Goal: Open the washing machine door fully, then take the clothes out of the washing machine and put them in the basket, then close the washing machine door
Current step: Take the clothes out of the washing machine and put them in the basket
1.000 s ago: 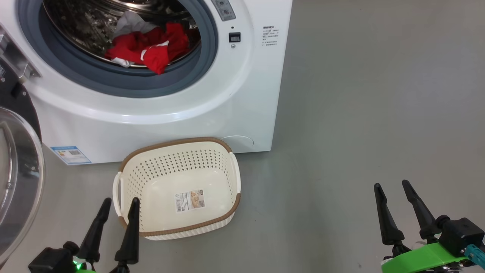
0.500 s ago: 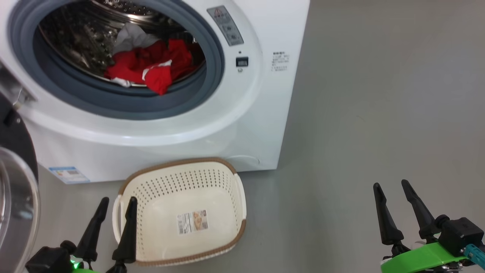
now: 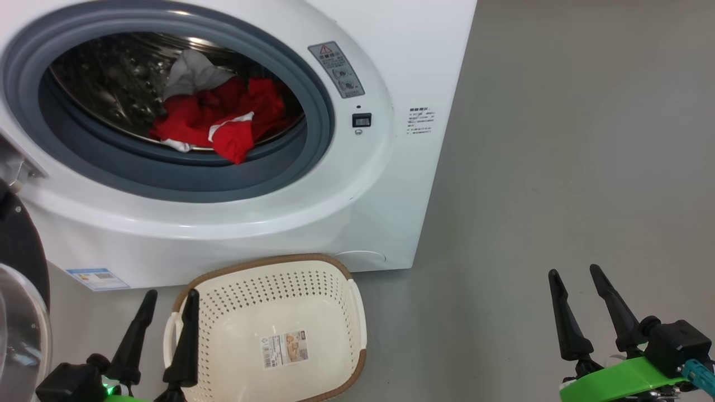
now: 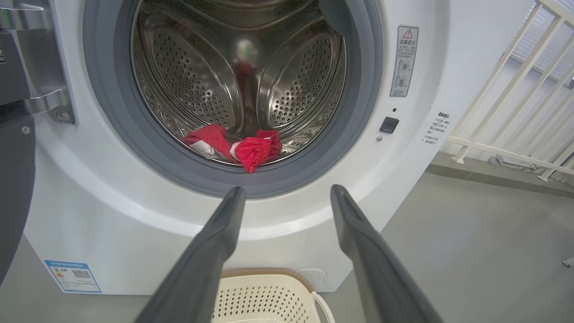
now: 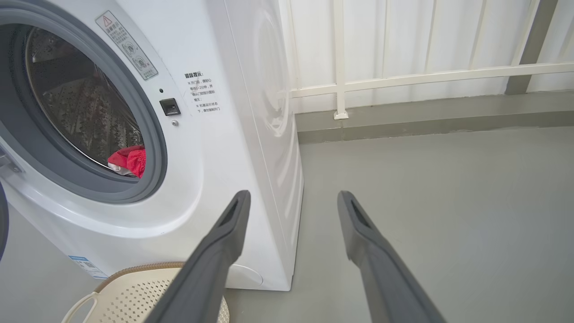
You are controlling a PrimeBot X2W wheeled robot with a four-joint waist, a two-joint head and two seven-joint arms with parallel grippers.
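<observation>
Head view puts my left claw (image 3: 172,295) low, just beside the small cream perforated plastic basket with the brown woven-look rim (image 3: 262,263), jaws spread wide and holding nothing. My right claw (image 3: 574,272) hangs well off to the other side over bare floor, equally wide and empty. The round door with a glossy black rim and clear glass bowl (image 3: 19,262) stands swung out past the left claw's outer side, so I judge the opening finished and the reach for the clothes next.

The bright red garments with white parts (image 3: 223,120) lie ahead of and above the left claw. They sit at the front of the steel perforated drum (image 3: 111,84) in the big white front-loading washing machine (image 3: 385,184), with one red fold hanging onto the grey-blue rubber seal (image 3: 184,187). I'd send the left claw in, pinch where the layers bunch, and lift clear of the seal before drawing back, so nothing drags or splits off.

Smooth grey floor (image 3: 558,139) carries everything, and a white railing (image 5: 403,74) stands beyond the right claw.
</observation>
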